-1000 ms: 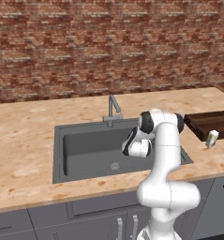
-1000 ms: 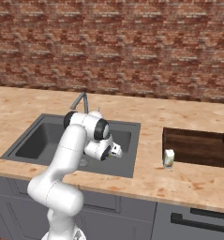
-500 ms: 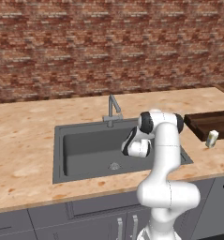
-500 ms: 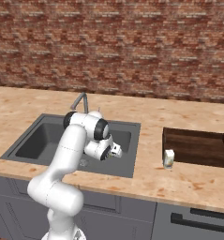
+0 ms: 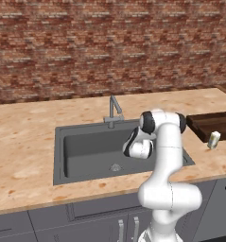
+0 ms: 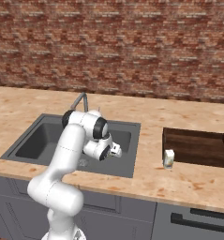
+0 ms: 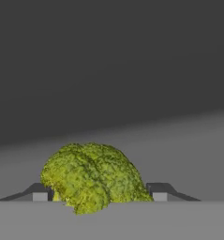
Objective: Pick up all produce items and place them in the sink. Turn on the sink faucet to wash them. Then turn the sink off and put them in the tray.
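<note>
One broccoli floret (image 7: 92, 176) now sits between the narrowed fingers of the gripper (image 7: 99, 193) inside the sink (image 5: 86, 151); retrieval for the tray (image 6: 197, 146) looks begun.

the broccoli floret (image 7: 92, 177) is mottled yellow-green, darker green in its folds (seen close in the hand view). the sink (image 5: 86, 151) is dark grey, its faucet (image 5: 113, 109) a paler metal grey. the counter (image 5: 24, 142) is speckled peach-tan stone, and the wall (image 5: 109, 47) is red-brown brick with pale mortar lines. the tray (image 6: 197, 146) is dark brown wood-grain; the small carton (image 6: 168, 158) is pale cream. the arm (image 5: 166, 156) is white with dark joints.
</note>
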Controlling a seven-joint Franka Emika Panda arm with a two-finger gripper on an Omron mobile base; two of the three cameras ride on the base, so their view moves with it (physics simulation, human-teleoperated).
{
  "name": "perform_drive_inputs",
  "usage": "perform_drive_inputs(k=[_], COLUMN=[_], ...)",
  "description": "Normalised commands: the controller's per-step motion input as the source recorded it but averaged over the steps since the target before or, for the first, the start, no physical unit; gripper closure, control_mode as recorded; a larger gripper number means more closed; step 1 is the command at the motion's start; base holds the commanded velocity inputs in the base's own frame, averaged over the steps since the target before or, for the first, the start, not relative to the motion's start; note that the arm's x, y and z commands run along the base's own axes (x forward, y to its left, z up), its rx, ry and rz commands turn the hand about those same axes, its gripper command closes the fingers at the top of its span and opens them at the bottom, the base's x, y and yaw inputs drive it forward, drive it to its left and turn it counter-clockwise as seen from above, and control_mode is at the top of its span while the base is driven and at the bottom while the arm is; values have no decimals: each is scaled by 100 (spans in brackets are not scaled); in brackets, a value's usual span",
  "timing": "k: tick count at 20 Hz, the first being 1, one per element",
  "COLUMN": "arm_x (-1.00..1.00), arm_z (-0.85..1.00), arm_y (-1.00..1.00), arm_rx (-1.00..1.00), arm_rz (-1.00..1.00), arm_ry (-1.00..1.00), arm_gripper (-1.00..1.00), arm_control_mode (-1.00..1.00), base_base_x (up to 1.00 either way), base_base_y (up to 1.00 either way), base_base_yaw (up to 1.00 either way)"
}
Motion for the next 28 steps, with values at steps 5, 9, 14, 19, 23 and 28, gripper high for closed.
perform_drive_inputs(k=[5, 9, 14, 19, 23, 28], arm_x=[-26, -26, -22, -20, -16, -12], arm_z=[50, 61, 63, 67, 73, 74], arm_y=[-6, -3, -5, -4, -5, -4], arm_rx=[0, 0, 0, 0, 0, 0], arm_rz=[-4, -4, -3, -3, -4, -6], arm_ry=[-2, -2, -2, -2, 0, 0], arm_gripper=[100, 100, 100, 100, 100, 100], arm_control_mode=[-100, -100, -100, -100, -100, -100], base_base_x=[0, 0, 0, 0, 0, 0], base_base_y=[0, 0, 0, 0, 0, 0], base_base_yaw=[0, 0, 0, 0, 0, 0])
